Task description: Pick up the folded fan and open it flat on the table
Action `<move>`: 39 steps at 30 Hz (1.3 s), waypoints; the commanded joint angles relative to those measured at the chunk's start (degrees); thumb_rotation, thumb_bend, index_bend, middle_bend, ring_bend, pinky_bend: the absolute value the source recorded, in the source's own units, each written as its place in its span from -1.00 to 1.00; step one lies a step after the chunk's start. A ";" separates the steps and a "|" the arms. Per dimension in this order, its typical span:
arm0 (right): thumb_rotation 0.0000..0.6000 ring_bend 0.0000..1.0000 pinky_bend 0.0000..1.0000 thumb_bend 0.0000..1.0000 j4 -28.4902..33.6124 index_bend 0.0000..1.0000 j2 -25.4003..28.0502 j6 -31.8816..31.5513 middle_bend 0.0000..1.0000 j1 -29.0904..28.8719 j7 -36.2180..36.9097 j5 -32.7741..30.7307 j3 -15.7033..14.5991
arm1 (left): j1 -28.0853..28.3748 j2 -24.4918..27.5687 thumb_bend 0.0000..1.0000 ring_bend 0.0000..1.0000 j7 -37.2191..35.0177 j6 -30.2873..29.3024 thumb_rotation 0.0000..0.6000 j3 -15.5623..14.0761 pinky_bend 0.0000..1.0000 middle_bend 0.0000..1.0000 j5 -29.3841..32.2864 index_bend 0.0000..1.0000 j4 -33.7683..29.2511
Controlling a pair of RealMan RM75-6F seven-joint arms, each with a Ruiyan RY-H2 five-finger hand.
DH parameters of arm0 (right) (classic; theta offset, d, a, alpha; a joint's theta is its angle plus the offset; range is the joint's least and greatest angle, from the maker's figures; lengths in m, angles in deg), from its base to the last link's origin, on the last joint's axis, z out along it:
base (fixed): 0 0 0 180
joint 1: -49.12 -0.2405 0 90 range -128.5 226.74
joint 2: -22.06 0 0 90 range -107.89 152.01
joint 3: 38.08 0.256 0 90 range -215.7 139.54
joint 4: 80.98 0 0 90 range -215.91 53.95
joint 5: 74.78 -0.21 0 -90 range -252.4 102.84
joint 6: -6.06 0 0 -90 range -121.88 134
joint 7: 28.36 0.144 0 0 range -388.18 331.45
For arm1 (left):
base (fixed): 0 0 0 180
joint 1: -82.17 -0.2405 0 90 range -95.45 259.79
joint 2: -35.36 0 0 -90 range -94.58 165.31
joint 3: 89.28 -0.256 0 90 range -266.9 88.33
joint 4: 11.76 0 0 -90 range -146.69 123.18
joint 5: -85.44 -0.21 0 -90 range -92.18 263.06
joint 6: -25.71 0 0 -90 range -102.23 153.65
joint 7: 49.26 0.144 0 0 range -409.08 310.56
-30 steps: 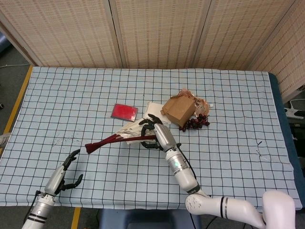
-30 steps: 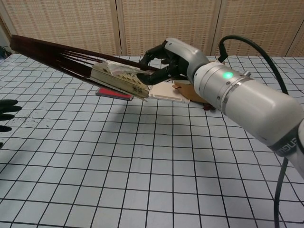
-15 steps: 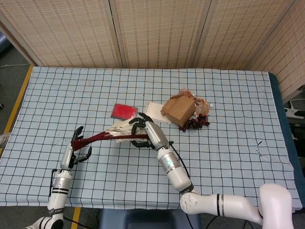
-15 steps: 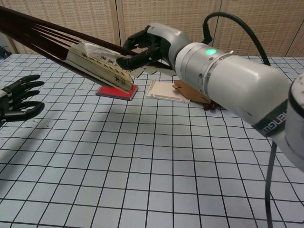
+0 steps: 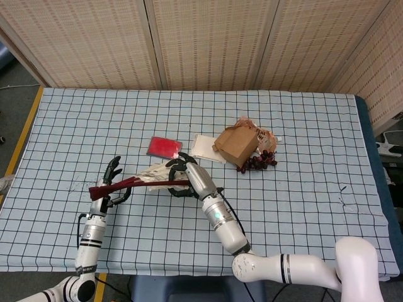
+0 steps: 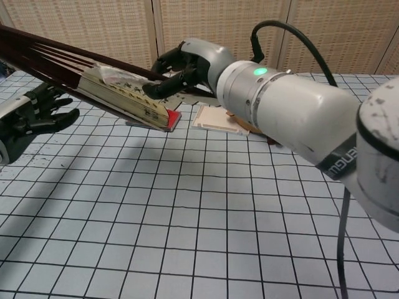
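Observation:
The folded fan (image 5: 135, 183) has dark red sticks and a cream paper leaf (image 6: 121, 92). It is held off the table, nearly level, with the stick end pointing left. My right hand (image 5: 186, 178) grips it at the paper end, fingers wrapped around it (image 6: 177, 68). My left hand (image 5: 111, 184) is raised at the fan's stick end with its fingers spread. In the chest view the left hand (image 6: 36, 114) sits just below the sticks. I cannot tell whether it touches them.
A red flat case (image 5: 164, 147) lies just behind the fan. A white booklet (image 5: 204, 148), a brown paper box (image 5: 238, 143) and dark grapes (image 5: 258, 162) sit to the right of it on the checked tablecloth (image 5: 302, 189).
My right hand has carried the fan leftward. My left hand has risen from the table's front edge up to the fan's stick end.

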 commanded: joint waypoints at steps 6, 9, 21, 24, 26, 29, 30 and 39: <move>1.00 -1.00 -0.94 -0.08 -3.45 0.68 -1.83 -0.76 -0.47 -1.60 0.61 0.63 -0.58 | 0.25 -0.77 -0.18 -1.00 -0.23 0.32 1.00 -0.30 -0.78 -1.00 0.97 -0.39 -1.51; 1.00 -1.00 -0.94 -0.08 -4.71 0.68 -2.27 -1.03 -0.47 -2.01 0.89 0.49 -0.28 | 0.59 -1.02 -0.17 -1.00 -0.35 0.80 1.00 0.11 -0.78 -1.00 1.67 -0.19 -1.76; 1.00 -1.00 -0.94 -0.08 -4.98 0.68 -1.77 -0.14 -0.47 -3.05 1.63 -1.94 0.84 | 0.82 -3.26 0.32 -1.00 1.45 -0.80 1.00 2.53 -0.79 -0.68 4.67 0.61 -0.93; 1.00 -1.00 -0.94 -0.08 -4.76 0.68 -1.36 -0.75 -0.47 -3.49 1.04 -2.04 1.34 | 0.53 -3.43 0.32 -1.00 2.25 -0.94 1.00 2.47 -0.79 -0.64 5.31 0.62 -0.41; 1.00 -1.00 -0.94 -0.08 -4.19 0.68 -0.95 -1.06 -0.47 -3.58 0.70 -2.45 1.53 | 0.26 -3.49 0.32 -1.00 2.36 -0.91 1.00 2.32 -0.79 -0.62 5.63 0.62 -0.15; 1.00 -1.00 -0.94 -0.08 -3.48 0.68 -0.20 -1.02 -0.47 -3.84 0.46 -3.54 2.22 | -0.03 -3.71 0.32 -1.00 2.56 -1.61 1.00 2.21 -0.79 -0.58 5.39 0.63 0.33; 1.00 -1.00 -0.94 -0.08 -3.28 0.68 0.05 -1.02 -0.47 -3.93 0.41 -3.88 2.48 | -0.10 -3.83 0.33 -1.00 2.74 -1.98 1.00 2.23 -0.79 -0.57 5.26 0.63 0.47; 1.00 -1.00 -0.94 -0.08 -0.12 0.68 3.43 -2.02 -0.47 -3.97 -0.74 -5.15 3.27 | -0.26 -4.95 0.35 -0.94 5.13 -3.74 1.00 3.37 -0.79 -0.42 6.09 0.65 1.98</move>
